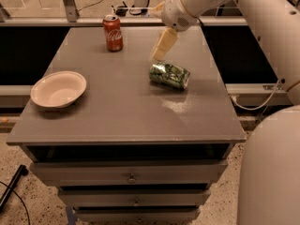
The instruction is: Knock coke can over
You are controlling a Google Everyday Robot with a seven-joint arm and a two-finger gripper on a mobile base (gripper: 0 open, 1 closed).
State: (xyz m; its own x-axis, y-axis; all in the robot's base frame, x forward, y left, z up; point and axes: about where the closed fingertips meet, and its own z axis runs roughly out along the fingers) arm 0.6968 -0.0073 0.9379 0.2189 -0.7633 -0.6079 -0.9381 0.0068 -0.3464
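Observation:
The red coke can point(113, 33) stands upright near the far left edge of the grey table point(117, 107). My gripper point(161, 47) hangs above the table's far middle, to the right of the coke can and apart from it. It is just above and behind a green and silver dented can point(169, 75) that lies on its side.
A cream bowl point(58, 89) sits at the table's left side. The table has drawers under its front edge. My white arm and body fill the right side of the view. Cables lie on the floor behind the table.

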